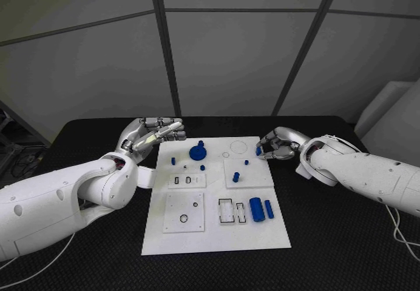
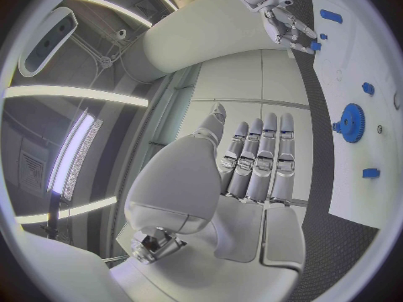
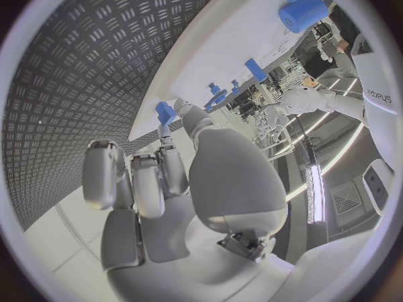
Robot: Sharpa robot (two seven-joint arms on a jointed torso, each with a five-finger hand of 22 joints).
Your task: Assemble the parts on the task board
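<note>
The left hand point(image 1: 156, 134) hovered beside the task board's point(image 1: 216, 233) far left corner, fingers straight, slightly apart, and empty. A blue gear point(image 1: 198, 150) stood on the board's far section. At the far right edge, the right hand point(image 1: 278, 147) pinched a small blue part point(image 1: 259, 150).

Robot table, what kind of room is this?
Probably a robot lab or test booth: a black table holds a white task board with small blue parts, and plain grey panelled walls stand behind.
</note>
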